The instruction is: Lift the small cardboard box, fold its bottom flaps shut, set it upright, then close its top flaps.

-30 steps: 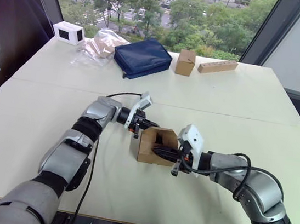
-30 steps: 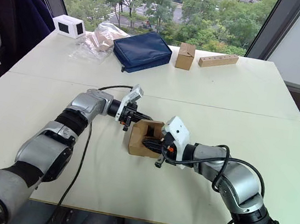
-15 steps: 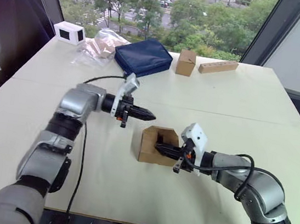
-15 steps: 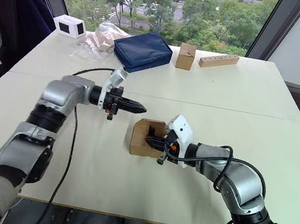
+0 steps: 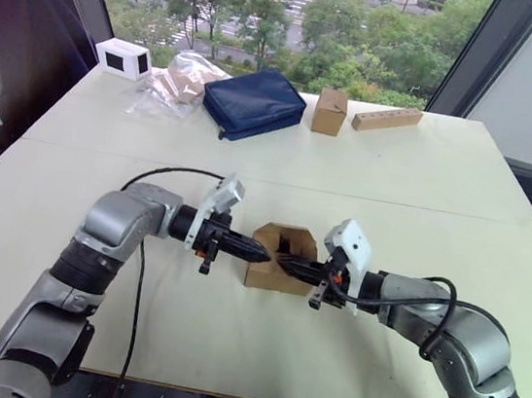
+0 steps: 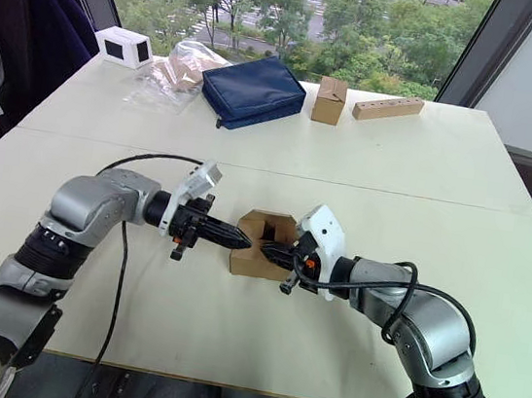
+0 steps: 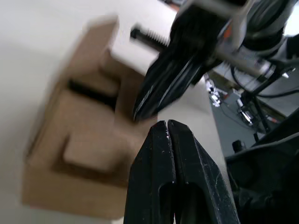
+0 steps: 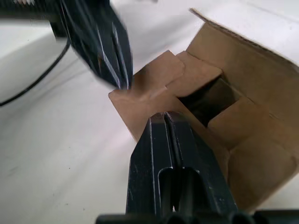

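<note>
The small cardboard box [image 5: 278,258] rests on the desk [image 5: 396,177] near the middle of its front half, open end up. The left gripper [image 5: 251,249] lies at the box's left side, tips above its open flap; the right gripper [image 5: 289,262] lies at the box's right, tips reaching over its rim. Along the desk's far edge, from left to right: a small device [image 5: 122,58] at the far left corner, a plastic bag [image 5: 175,84] beside it, a zipped pouch [image 5: 252,103] just right of the bag, a sealed box [image 5: 329,111] near the middle, and a wooden block [image 5: 385,119] to its right. A cable [image 5: 166,173] runs across the desk behind the left arm.
</note>
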